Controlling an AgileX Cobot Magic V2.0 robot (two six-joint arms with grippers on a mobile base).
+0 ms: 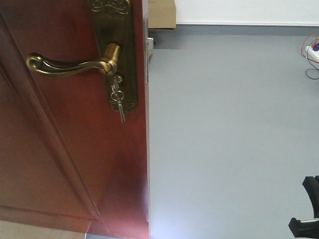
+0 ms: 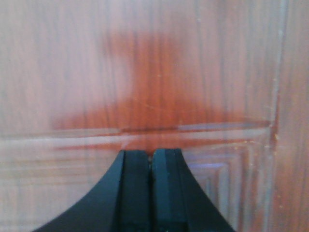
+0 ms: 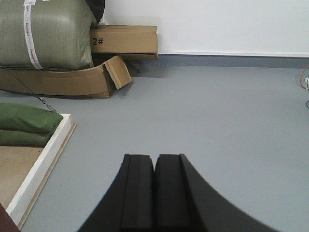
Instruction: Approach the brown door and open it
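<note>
Both sets of jaws are pressed together with nothing between them. The left gripper point(image 2: 152, 157) points straight at the glossy panel of the brown door point(image 1: 70, 149), close to its moulding, touching or not I cannot tell. The right gripper point(image 3: 154, 162) faces the bare grey floor point(image 3: 217, 121), with cardboard boxes point(image 3: 123, 41) by the far wall. In the front view the door fills the left side, its brass lever handle point(image 1: 70, 64) level and keys point(image 1: 118, 102) hanging below.

Left gripper point(image 2: 151, 162) and right gripper point(image 3: 154, 166) — jaws together.
</note>
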